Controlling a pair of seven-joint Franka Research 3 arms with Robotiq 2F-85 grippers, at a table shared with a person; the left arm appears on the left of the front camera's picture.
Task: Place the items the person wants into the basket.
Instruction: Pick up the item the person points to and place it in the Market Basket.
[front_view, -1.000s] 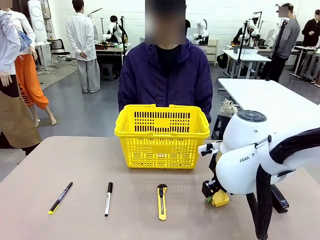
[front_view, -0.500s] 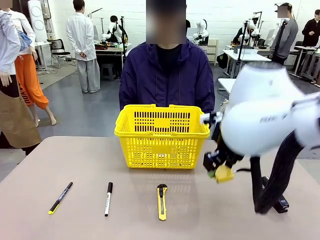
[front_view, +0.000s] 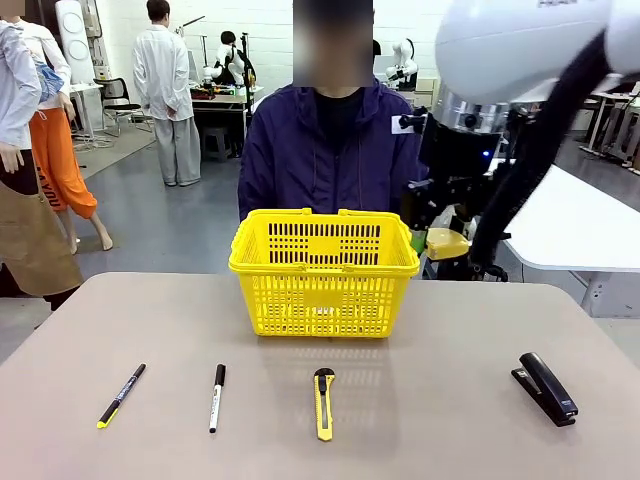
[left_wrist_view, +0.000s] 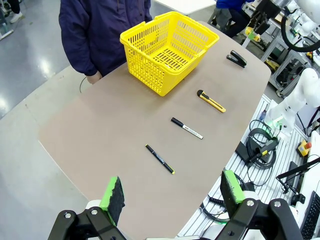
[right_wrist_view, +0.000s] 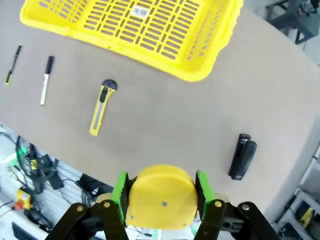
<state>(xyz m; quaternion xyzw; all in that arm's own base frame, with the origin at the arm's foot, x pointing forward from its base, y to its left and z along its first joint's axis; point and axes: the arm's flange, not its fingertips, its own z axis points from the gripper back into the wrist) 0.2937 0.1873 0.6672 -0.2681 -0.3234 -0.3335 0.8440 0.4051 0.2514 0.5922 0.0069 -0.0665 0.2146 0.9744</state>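
1. The basket (front_view: 322, 285), a yellow plastic tub with slotted mesh walls and folded handles, stands on the tan table (front_view: 450, 330), to the left of and lower than the raised right gripper (right_wrist_view: 161, 187). A person (front_view: 335, 150) in a navy jacket stands behind it.
2. The left gripper (left_wrist_view: 172, 192) hangs high over the table edge, its green pads spread wide with nothing between them. The basket is far ahead of its fingertips.
3. A black stapler (front_view: 545, 388), long and wedge-shaped, lies under the right gripper's outer side, well apart from the basket.
4. The slim yellow-and-black utility knife (front_view: 323, 403) lies flat below the right gripper, on the side opposite the stapler and in front of the basket.
5. The white marker with black cap (front_view: 216, 397) lies farther out past the knife.
6. A black pen with yellow tip (front_view: 121, 395) lies farthest from the gripper.
7. The round, smooth yellow tape measure (right_wrist_view: 161, 200) is clamped between the right gripper's green pads, aloft and clear of the basket's rim, with nothing in between.
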